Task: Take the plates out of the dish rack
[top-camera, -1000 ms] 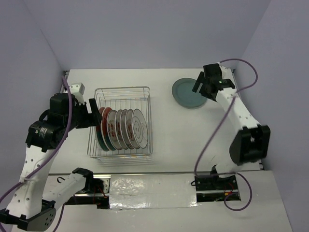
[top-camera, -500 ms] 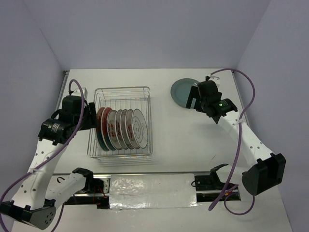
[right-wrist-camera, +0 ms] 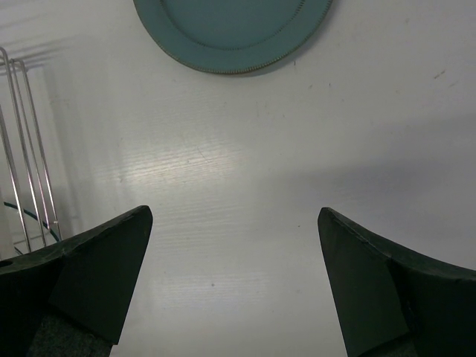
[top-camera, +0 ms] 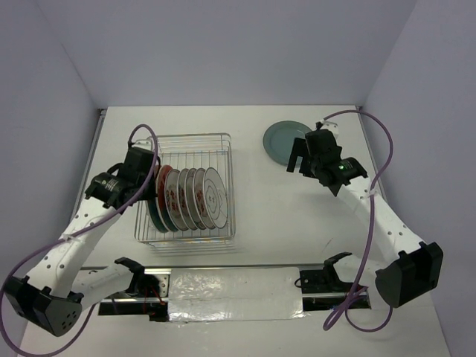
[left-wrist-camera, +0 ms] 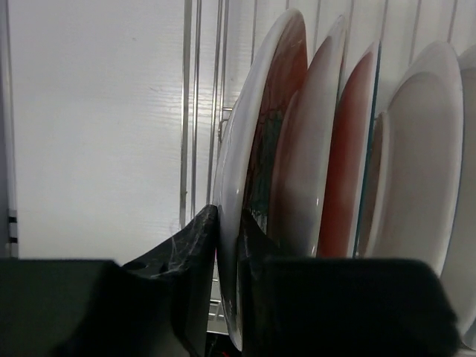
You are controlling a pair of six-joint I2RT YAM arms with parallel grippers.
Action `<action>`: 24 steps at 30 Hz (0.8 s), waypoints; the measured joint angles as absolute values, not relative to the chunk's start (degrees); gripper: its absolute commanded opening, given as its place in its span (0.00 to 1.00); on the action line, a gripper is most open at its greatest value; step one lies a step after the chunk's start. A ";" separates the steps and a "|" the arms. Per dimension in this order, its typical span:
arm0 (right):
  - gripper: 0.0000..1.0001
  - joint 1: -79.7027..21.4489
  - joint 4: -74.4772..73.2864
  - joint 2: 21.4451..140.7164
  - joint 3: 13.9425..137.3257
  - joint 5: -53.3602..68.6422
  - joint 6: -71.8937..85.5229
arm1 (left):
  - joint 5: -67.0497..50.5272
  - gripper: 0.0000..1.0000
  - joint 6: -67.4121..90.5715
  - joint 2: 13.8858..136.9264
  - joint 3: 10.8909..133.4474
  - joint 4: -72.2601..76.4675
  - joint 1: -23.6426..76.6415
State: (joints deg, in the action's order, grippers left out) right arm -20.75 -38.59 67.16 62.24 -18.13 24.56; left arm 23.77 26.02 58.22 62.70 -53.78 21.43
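Observation:
The dish rack (top-camera: pixel 225 138) stands left of centre and holds several plates (top-camera: pixel 195 198) upright in a row. My left gripper (top-camera: pixel 151 181) reaches in from the rack's left side. In the left wrist view its fingers (left-wrist-camera: pixel 195 238) clamp the rim of the leftmost plate (left-wrist-camera: pixel 256 126), white outside and red with a teal pattern inside; the left gripper (left-wrist-camera: pixel 227 223) is shut on it. A teal plate (top-camera: pixel 282 141) lies flat on the table at the back right. My right gripper (top-camera: pixel 296 158) hovers beside it, and in its own wrist view the right gripper (right-wrist-camera: pixel 234 219) is open over bare table, with the teal plate (right-wrist-camera: pixel 230 30) ahead.
More plates (left-wrist-camera: pixel 416 163) stand close behind the gripped one. The rack's wire side (left-wrist-camera: pixel 186 111) runs just left of my left fingers. Rack wires (right-wrist-camera: pixel 22 149) show at the left edge of the right wrist view. Walls enclose the table on three sides.
My left gripper has pushed into the rack and closed onto the leftmost plate's rim. The right arm has drawn back from the teal plate, still open.

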 measured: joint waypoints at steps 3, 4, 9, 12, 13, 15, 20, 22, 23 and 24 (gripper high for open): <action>1.00 -21.08 -38.61 66.28 62.11 -17.98 24.56 | 27.46 0.13 25.80 60.14 63.77 -55.55 23.57; 1.00 -21.17 -38.61 65.78 62.11 -17.98 24.53 | 28.42 0.10 25.89 60.73 64.12 -56.14 24.14; 1.00 -21.26 -38.65 63.66 62.11 -18.17 24.51 | 31.51 0.00 28.64 63.07 66.48 -58.87 26.85; 1.00 -21.30 -38.72 63.24 62.11 -18.26 24.43 | 32.62 0.00 30.04 64.58 68.55 -61.12 27.83; 1.00 -21.34 -38.79 63.22 62.11 -18.26 24.36 | 32.84 0.00 30.37 64.77 69.17 -61.87 28.01; 1.00 -21.43 -39.05 63.22 62.13 -18.26 24.34 | 33.32 0.00 30.98 65.23 71.13 -63.77 28.16; 1.00 -21.52 -40.18 63.22 62.59 -18.26 24.27 | 36.71 0.00 31.77 66.98 79.46 -69.01 28.29; 1.00 -21.52 -40.69 63.22 63.13 -18.26 24.10 | 39.20 0.00 31.75 67.96 83.66 -70.54 28.29; 1.00 -21.56 -40.99 63.22 63.53 -18.26 24.03 | 40.38 0.00 31.77 68.62 85.62 -71.24 28.27; 1.00 -21.58 -41.28 63.22 63.96 -18.26 23.90 | 41.91 0.00 31.79 69.38 87.85 -72.16 28.27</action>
